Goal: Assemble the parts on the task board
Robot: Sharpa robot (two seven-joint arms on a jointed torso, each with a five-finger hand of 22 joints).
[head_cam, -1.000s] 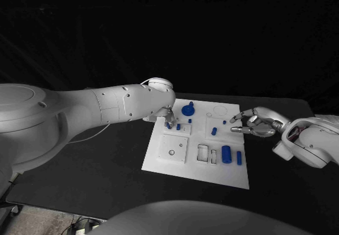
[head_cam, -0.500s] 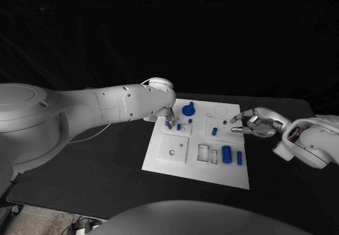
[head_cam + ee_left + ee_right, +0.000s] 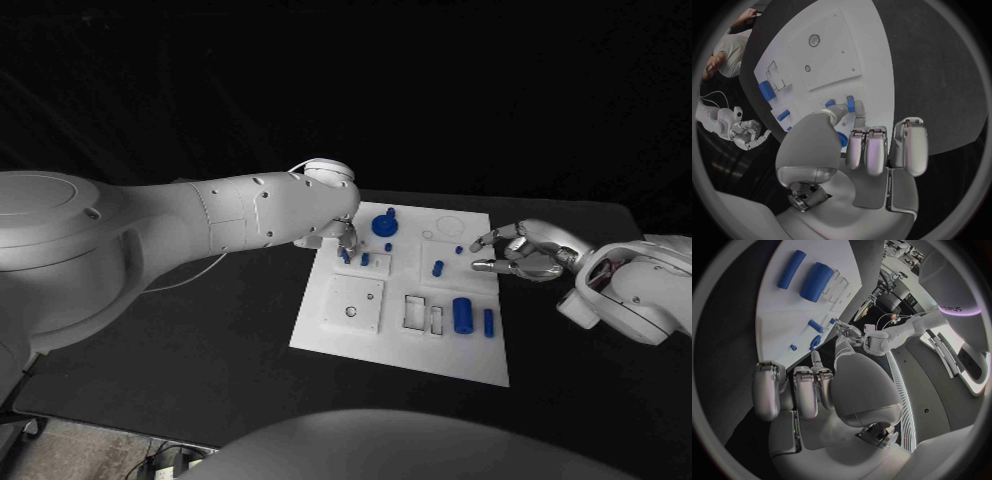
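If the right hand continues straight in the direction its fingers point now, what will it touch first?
Probably the right edge of the task board. The right hand hovers beside it, fingers aimed across it toward a small blue peg, likely next. Its height above the board is unclear.

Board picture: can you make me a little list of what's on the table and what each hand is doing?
table: black
board: white plate in the middle
parts: blue pieces on the board, such as a round knob, a thick cylinder, a thin bar
left hand: fingertips down at small blue pegs; grip unclear
right hand: by the board's right edge, fingers apart, holding nothing
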